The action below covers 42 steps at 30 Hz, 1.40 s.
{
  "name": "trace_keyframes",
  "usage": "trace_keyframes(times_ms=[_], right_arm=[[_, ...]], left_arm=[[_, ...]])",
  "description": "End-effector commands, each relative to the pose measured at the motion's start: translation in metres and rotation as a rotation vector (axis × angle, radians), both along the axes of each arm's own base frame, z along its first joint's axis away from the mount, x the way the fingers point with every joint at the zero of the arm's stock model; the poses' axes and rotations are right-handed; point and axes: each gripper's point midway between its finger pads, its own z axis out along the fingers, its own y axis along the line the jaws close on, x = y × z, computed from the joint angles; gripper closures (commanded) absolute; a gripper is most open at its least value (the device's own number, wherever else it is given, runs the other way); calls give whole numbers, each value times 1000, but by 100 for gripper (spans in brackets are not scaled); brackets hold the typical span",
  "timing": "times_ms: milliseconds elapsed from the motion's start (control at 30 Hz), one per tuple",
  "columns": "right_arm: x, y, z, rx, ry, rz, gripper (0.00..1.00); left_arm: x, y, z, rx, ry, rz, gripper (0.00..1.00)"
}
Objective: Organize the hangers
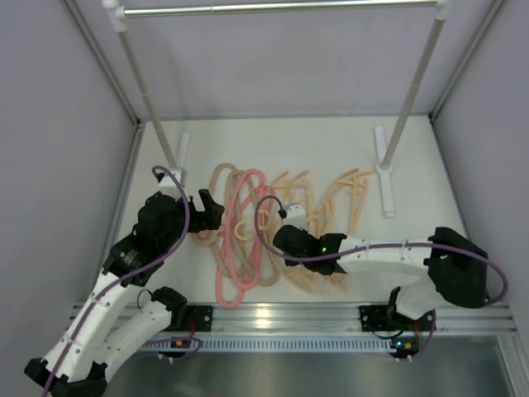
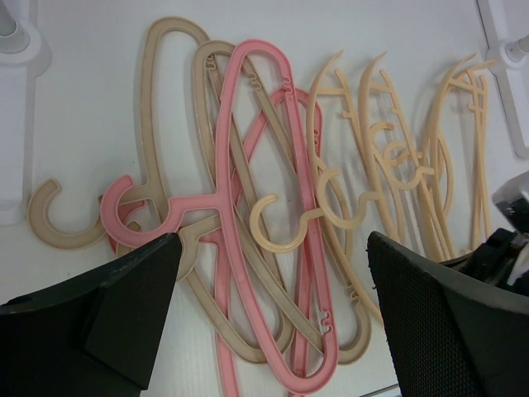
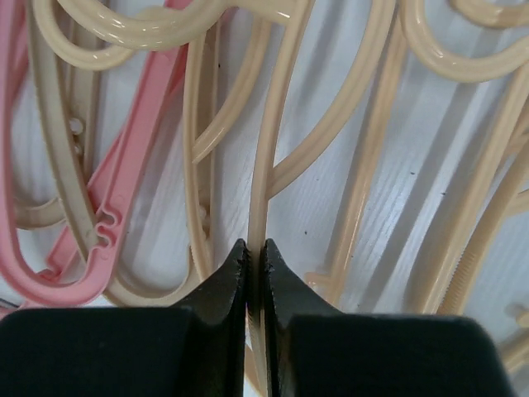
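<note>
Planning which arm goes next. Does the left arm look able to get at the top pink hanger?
Probably yes: the left arm hovers with jaws open right over the pink hanger, which lies on top of the beige hangers, its hook uncovered.

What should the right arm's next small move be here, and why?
Probably a short, slow lift. The right gripper is shut on a thin bar of one peach hanger lying among the other hangers, so raising it slightly should show whether it comes free alone.
</note>
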Motion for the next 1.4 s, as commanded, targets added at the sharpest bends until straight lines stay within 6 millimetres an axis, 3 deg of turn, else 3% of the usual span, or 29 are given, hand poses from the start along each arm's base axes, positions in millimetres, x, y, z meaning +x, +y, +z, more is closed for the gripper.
trace_keyframes(times_ms=[0,233,600,867,1000,1033,1100,1133,1167,1233,1267,1333,1367], right_arm=[[6,-4,54,62,-102,-21,100],[11,-12,114,192,-150,-17,100],[28,-26,236,538,-212,31,100],[46,-44,288,701,-258,33,100],[51,-46,343,843,-285,110,100],[65,-51,347,859,-281,86,100],[62,-48,381,939,-298,174,100],[75,-51,386,969,-285,154,100],[77,-52,409,1013,-325,187,100],[86,-50,420,1089,-273,222,100],[85,-51,444,1139,-323,269,100],[96,-52,452,1199,-275,275,100],[95,-54,467,1235,-317,314,100]], left_arm=[[0,4,1,-5,-9,24,2],[-1,7,3,-8,-20,33,2],[-1,7,5,-10,-26,36,2],[-1,7,5,-9,-25,36,2],[0,7,3,-4,-18,35,2],[0,7,3,-3,-17,37,2],[0,7,3,-4,-20,37,2],[0,7,3,-3,-19,37,2],[0,7,3,-2,-19,38,2],[0,8,3,-4,-20,40,2],[0,8,3,-3,-19,40,2],[0,8,3,-5,-21,40,2],[0,8,3,-4,-18,39,2]])
